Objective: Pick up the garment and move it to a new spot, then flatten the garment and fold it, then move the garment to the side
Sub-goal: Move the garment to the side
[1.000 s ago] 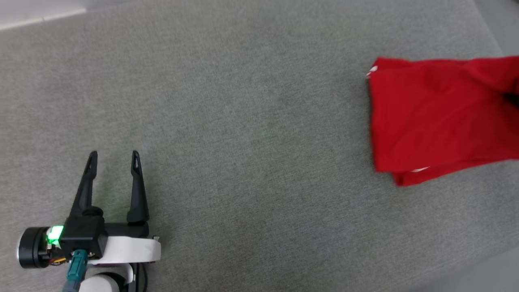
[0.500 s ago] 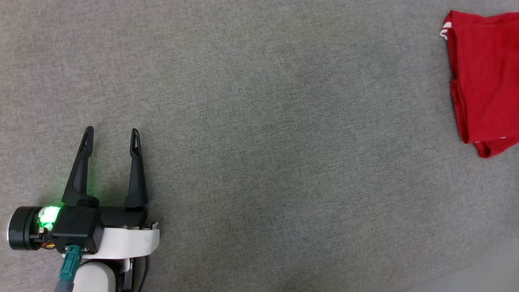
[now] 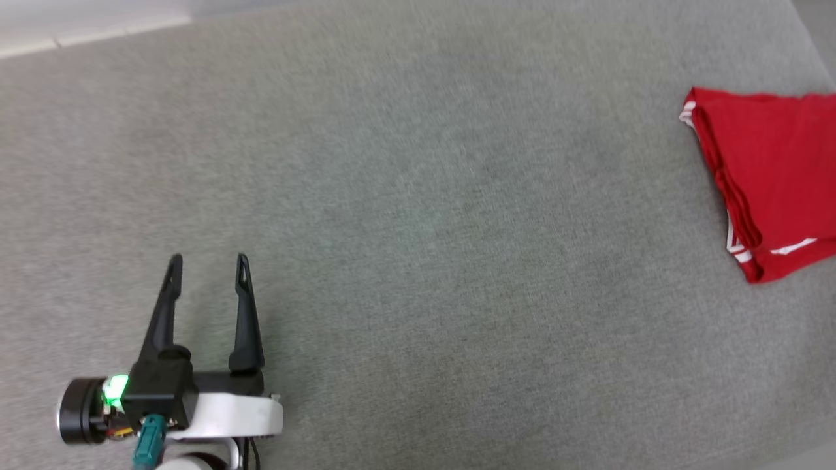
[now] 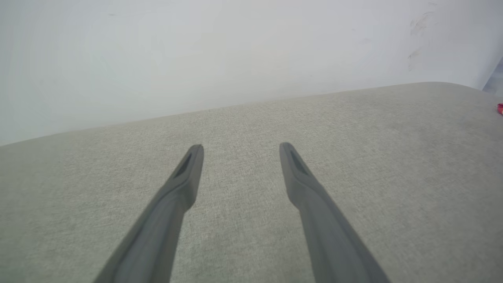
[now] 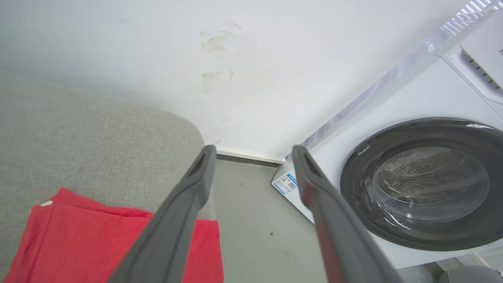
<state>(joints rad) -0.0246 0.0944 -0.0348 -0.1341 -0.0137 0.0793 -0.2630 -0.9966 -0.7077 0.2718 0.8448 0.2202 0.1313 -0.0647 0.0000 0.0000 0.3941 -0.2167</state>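
Right gripper (image 5: 253,153) stands spread, nothing between its fingers; my left gripper (image 3: 209,261) is spread likewise and empty. Gray padded surface (image 3: 418,196) carries the garment (image 3: 771,176), folded, at its far right end, near the edge facing a washing machine (image 5: 424,181). It lies low and left of my right fingers and well apart from the left gripper, so the right arm is nearer. Long axis not settled: the head view cuts off its right part. Lettering hidden. White striped trim (image 3: 738,251) shows at the near corner.
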